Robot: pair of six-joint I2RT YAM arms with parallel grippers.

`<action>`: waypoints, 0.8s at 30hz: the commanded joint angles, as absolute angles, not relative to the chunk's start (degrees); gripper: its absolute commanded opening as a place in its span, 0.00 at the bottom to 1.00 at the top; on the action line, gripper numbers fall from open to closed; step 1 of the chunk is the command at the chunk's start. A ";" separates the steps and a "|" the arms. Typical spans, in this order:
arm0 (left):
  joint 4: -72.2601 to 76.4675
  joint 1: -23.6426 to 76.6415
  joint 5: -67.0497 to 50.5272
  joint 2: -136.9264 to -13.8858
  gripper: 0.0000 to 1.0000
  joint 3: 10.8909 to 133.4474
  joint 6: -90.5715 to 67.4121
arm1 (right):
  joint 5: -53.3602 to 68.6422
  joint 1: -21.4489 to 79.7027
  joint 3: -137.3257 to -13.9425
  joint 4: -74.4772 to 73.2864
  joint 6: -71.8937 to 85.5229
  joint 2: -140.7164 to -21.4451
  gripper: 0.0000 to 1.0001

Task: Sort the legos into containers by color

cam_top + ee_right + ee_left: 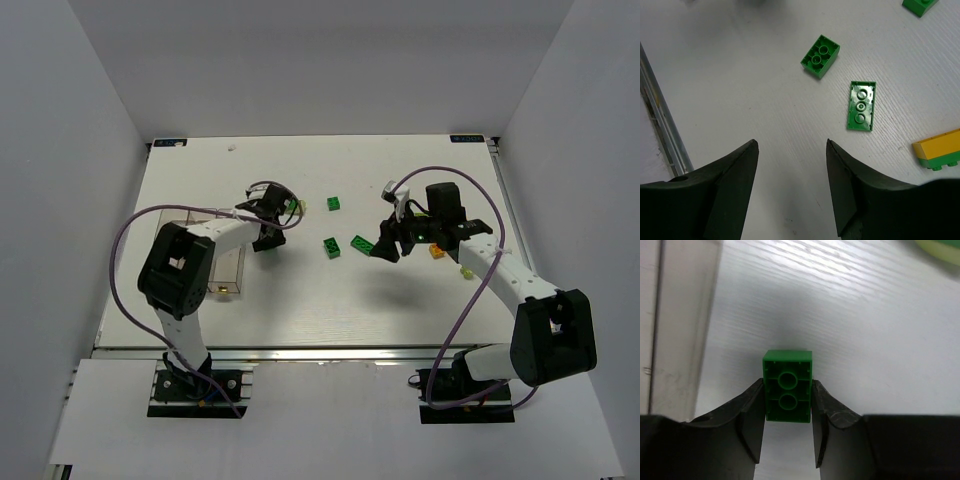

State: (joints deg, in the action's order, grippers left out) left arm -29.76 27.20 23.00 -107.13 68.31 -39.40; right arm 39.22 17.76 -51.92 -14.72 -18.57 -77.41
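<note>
My left gripper (787, 382) is shut on a dark green lego (788, 386) that lies hollow side up, one finger against each long side; from above the pair sits left of centre (284, 212). A pale yellow-green lego (301, 205) lies just beyond it. My right gripper (792, 141) stands open over bare table, nothing between its fingers. Ahead of it lie two dark green legos (820, 56) (861, 105), both hollow side up. A yellow lego stacked on a green one (937, 149) lies to its right. The clear containers (226, 268) stand by the left arm.
Another green lego (333, 203) lies at mid-table. An orange lego (437, 251) and a pale one (466, 271) sit under the right arm. A metal rail (660, 115) runs along the left of the right wrist view. White walls enclose the table.
</note>
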 commanded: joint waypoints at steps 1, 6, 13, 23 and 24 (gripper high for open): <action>-22.70 27.16 12.68 -98.29 0.12 66.10 -35.87 | 40.61 17.93 -52.73 -14.06 -19.34 -76.64 0.61; -20.47 27.25 8.52 -89.66 0.01 64.51 -34.54 | 39.90 17.93 -52.47 -13.80 -19.69 -76.20 0.41; -27.68 19.98 7.39 -80.96 0.00 65.04 -33.22 | 40.69 17.93 -52.21 -13.97 -21.09 -75.24 0.00; -34.89 1.07 6.68 -73.83 0.01 62.58 -25.41 | 41.84 18.02 -51.51 -14.06 -21.18 -75.06 0.13; -34.89 0.10 6.68 -74.18 0.01 62.32 -24.79 | 41.92 18.02 -51.42 -14.24 -21.18 -75.15 0.14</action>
State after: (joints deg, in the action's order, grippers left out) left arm -31.66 2.28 7.35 -75.05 63.02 -28.60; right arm 40.27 17.76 -51.81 -14.83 -20.78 -76.42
